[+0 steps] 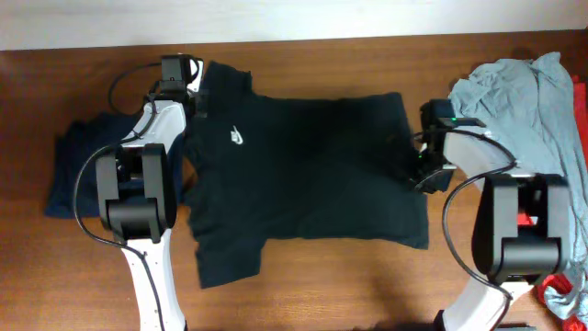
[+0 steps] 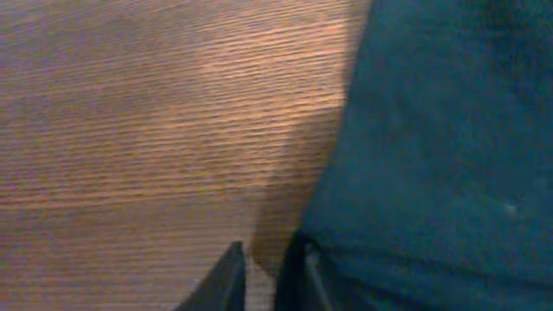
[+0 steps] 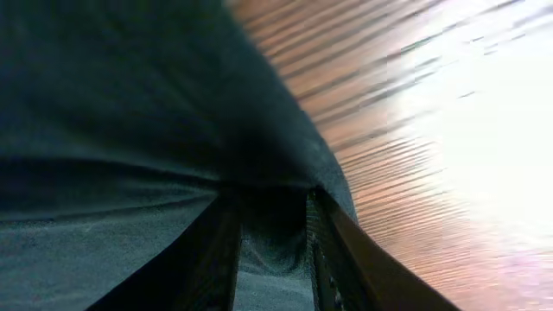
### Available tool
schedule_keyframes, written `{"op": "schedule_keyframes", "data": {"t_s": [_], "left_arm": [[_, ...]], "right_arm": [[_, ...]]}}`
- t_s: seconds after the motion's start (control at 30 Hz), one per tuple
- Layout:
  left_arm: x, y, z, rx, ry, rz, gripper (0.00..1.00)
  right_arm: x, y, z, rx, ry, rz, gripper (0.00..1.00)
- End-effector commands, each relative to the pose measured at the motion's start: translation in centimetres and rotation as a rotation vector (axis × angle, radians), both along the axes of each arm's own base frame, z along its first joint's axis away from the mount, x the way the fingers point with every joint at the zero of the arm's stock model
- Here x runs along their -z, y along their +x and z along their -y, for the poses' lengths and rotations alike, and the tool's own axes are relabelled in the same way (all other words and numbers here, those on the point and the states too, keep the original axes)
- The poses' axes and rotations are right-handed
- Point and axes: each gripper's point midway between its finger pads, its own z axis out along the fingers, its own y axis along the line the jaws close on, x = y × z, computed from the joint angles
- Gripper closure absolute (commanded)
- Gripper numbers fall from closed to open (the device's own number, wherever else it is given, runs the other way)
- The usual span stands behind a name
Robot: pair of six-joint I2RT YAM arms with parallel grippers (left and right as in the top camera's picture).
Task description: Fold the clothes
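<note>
The black T-shirt [image 1: 303, 175] lies spread flat on the wooden table, with its collar and white logo [image 1: 237, 138] to the left and its hem to the right. My left gripper [image 1: 197, 96] sits at the shirt's upper left shoulder edge. In the left wrist view its fingers [image 2: 262, 275] are nearly together with only wood showing between them, and the black fabric [image 2: 432, 155] lies just to their right. My right gripper [image 1: 415, 158] is at the hem on the right. In the right wrist view its fingers [image 3: 273, 250] are part open, with bunched black fabric [image 3: 130, 112] between them.
A dark navy garment [image 1: 78, 170] lies left of the left arm. A light grey shirt [image 1: 524, 92] is heaped at the back right, with red cloth [image 1: 562, 283] below it at the right edge. Bare wood [image 1: 349, 285] runs along the front.
</note>
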Motion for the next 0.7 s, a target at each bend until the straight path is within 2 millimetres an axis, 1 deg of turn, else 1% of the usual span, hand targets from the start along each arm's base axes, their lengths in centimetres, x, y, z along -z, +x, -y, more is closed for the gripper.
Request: {"op": "schedule_keyframes", "data": {"t_s": [0.0,0.03,0.07,0.1,0.17,0.2,0.33,0.4,0.43,0.5,0.57,0.67], "left_arm": [[6.6,-3.5,-0.9,-0.017,0.022,-0.189,0.64],[5.8,-3.1,-0.8,-0.013,0.018,-0.193,0.58],[5.0,-2.9,-0.7,-0.011,0.018,-0.194,0.56],[4.2,-2.7,-0.6,-0.01,0.018,-0.198,0.55],[2.0,-2.3,-0.4,-0.008,0.017,-0.203,0.55],[-0.4,-2.3,-0.2,-0.02,0.005,-0.207,0.55],[-6.5,-2.6,-0.2,-0.047,-0.012,-0.183,0.54],[-9.9,-3.2,-0.2,-0.046,-0.013,-0.161,0.54],[-12.9,-3.9,-0.2,-0.046,-0.013,-0.142,0.53],[-16.5,-5.2,-0.2,-0.046,-0.015,-0.117,0.5],[-19.8,-6.8,-0.1,-0.041,-0.025,-0.094,0.45],[-24.1,-10.0,1.3,-0.009,-0.108,-0.076,0.41]], "right_arm": [[2.1,-2.6,4.0,0.059,-0.117,-0.1,0.7],[2.1,-2.6,3.8,0.035,-0.095,-0.098,0.67],[2.0,-2.5,3.5,0.009,-0.072,-0.093,0.64],[1.9,-2.3,3.0,-0.02,-0.047,-0.084,0.62],[1.2,-1.8,2.1,-0.06,0.008,-0.053,0.58],[0.1,-1.2,1.4,-0.085,0.046,-0.01,0.56],[-3.6,-0.4,0.9,-0.096,0.064,0.084,0.53],[-6.0,-0.2,0.9,-0.098,0.053,0.144,0.51],[-8.1,-0.1,0.9,-0.101,0.043,0.199,0.5],[-10.7,-0.2,0.9,-0.103,0.032,0.268,0.48],[-13.2,-0.5,0.6,-0.107,0.032,0.333,0.46],[-16.9,-1.8,0.3,-0.114,0.029,0.425,0.42]]}}
